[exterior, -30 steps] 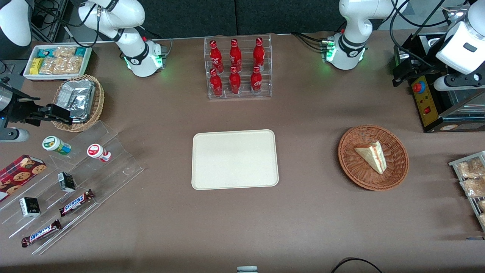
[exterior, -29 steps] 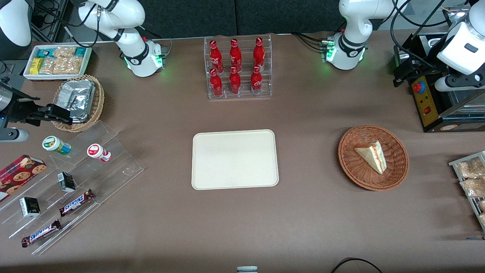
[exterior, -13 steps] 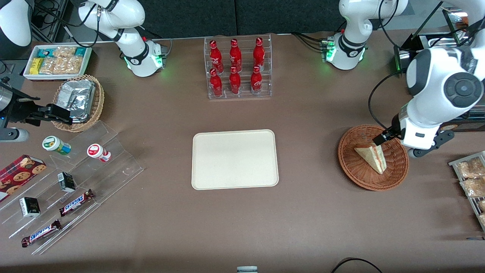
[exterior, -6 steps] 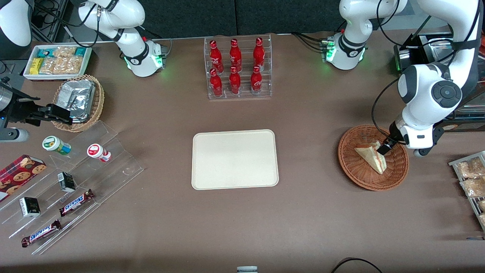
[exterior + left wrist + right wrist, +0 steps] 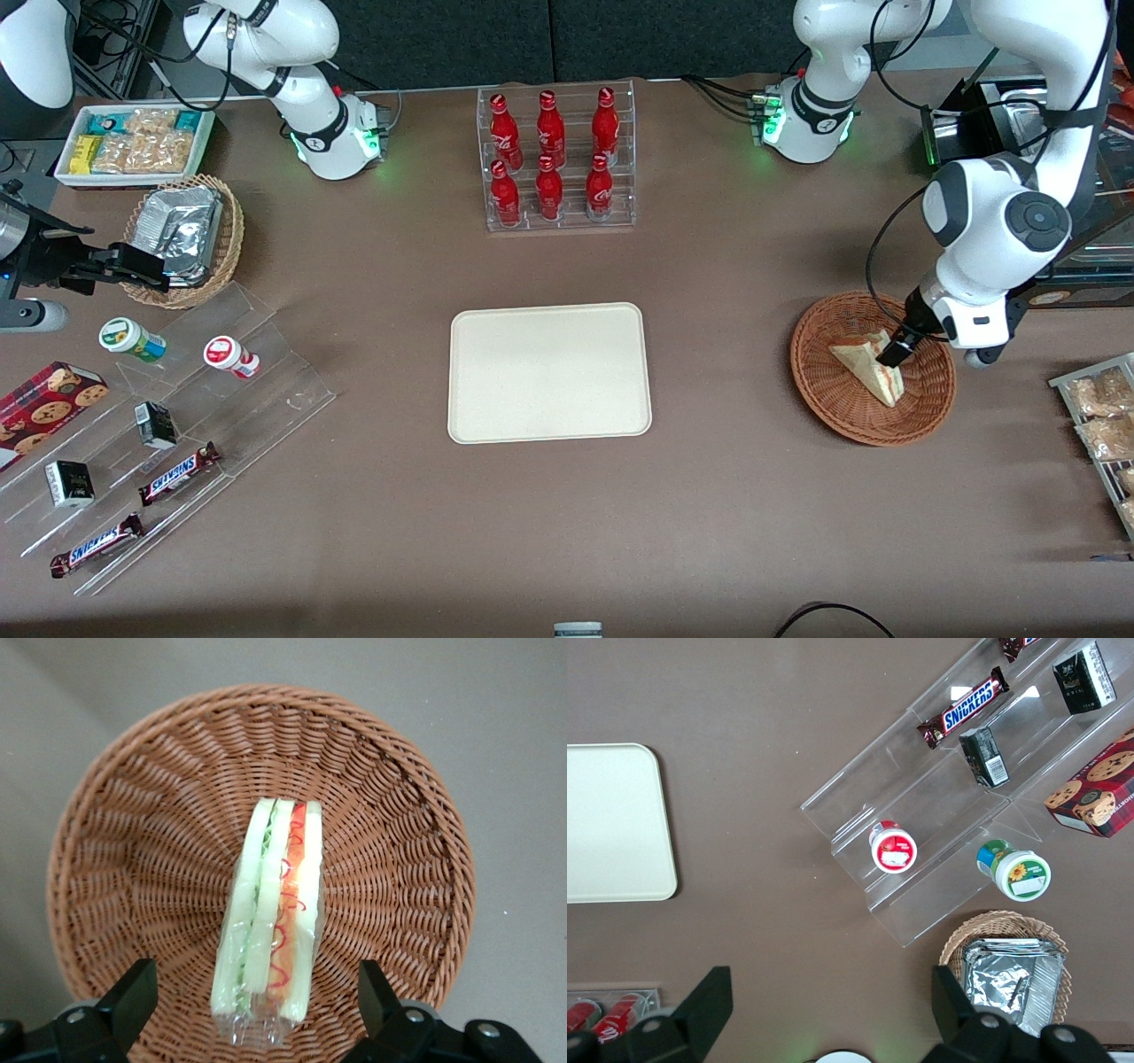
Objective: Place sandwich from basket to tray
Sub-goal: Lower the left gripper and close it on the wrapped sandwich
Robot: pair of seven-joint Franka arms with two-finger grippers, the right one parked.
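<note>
The sandwich is a wrapped white wedge with a red and green filling stripe. It lies in the middle of the reddish-brown wicker basket, toward the working arm's end of the table. My left gripper hangs low over the basket, just above the sandwich's thick end. In the left wrist view the gripper is open, one black finger on each side of the sandwich, neither touching it, with the basket underneath. The cream tray sits bare at the table's centre.
A clear rack of red bottles stands farther from the front camera than the tray. A rack of packets lies beside the basket at the table's edge, and a black control box stands farther back. Snack shelves lie toward the parked arm's end.
The left arm swung in from the table's edge and came down over the basket. In the last half second it dropped slightly lower around the sandwich. The sandwich has not moved.
</note>
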